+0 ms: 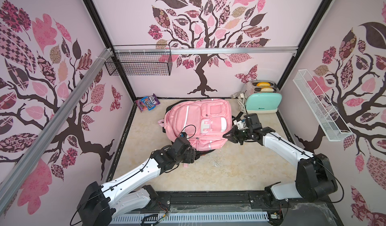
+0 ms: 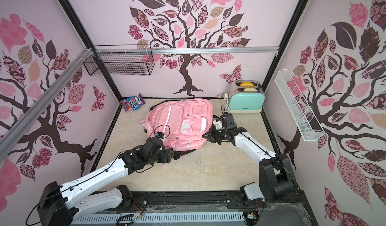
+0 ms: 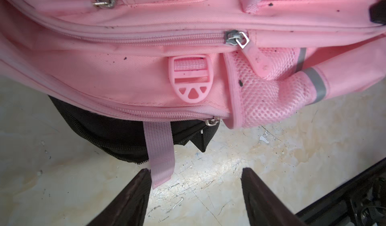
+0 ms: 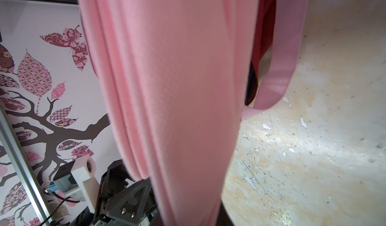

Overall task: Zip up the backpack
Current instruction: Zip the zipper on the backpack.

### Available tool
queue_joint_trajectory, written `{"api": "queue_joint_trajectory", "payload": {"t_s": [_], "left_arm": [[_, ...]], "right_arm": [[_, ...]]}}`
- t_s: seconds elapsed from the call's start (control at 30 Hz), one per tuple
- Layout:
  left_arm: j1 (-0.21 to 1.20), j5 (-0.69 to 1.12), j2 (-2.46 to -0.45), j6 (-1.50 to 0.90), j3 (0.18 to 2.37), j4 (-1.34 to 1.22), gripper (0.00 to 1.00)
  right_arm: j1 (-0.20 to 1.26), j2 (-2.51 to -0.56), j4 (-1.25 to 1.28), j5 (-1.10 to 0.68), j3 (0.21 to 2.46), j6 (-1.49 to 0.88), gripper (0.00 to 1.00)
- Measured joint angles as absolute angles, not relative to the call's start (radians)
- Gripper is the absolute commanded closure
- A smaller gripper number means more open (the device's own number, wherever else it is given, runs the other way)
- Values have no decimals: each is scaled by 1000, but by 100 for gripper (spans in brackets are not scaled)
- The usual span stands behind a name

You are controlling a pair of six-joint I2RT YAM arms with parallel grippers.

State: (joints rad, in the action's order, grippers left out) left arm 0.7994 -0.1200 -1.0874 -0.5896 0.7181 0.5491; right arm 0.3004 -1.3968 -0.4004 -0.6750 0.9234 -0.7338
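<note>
Centre: pink fabric backpack (image 1: 198, 118) fills the middle of the beige marbled tabletop (image 1: 229, 172).
Front: bare surface, open right across.
Back right: mint-green toaster (image 1: 263, 102) and white cord (image 1: 241, 103) crowd the backpack's corner.
Back left: purple candy bag (image 1: 147, 102), open floor beside it.
Left gripper (image 3: 195, 172): pink webbing strap (image 3: 160, 151) lies against one finger (image 3: 133, 193).

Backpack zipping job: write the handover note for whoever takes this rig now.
Left gripper: open, empty, fingers just short of the backpack, beside a loose strap end.
Right gripper: appears shut on the backpack's side fabric.
The backpack lies front-up on the table.
Done: backpack braced; no slider held yet.
Left: probably grasp the lower slider, where a black section looks unzipped, and pull it shut.
</note>
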Motion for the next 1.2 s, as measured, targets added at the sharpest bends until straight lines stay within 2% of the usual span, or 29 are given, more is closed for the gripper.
{"api": "queue_joint_trajectory", "payload": {"t_s": [0.13,0.23,0.3,0.4,0.57,0.73,0.93,1.2], "left_arm": [[801,-142,-1127,-581,718,519,29],[807,-150,-1143,-577,718,492,43],[815,-149,-1143,-564,718,465,56],[838,-159,-1136,-550,711,411,65],[914,-218,-1128,-519,704,373,64],[924,-286,-1128,-507,704,364,56],[924,-392,-1132,-509,704,371,51],[936,-479,-1194,-524,704,371,50]], "right_arm": [[301,-1379,-418,-680,928,-750,100],[301,-1378,-437,-682,952,-759,100],[301,-1377,-442,-685,967,-767,100],[303,-1377,-444,-689,981,-780,100],[305,-1377,-463,-690,1015,-805,100],[305,-1377,-463,-700,1039,-836,100],[305,-1377,-457,-712,1039,-870,100],[305,-1380,-457,-730,1085,-887,100]]}}
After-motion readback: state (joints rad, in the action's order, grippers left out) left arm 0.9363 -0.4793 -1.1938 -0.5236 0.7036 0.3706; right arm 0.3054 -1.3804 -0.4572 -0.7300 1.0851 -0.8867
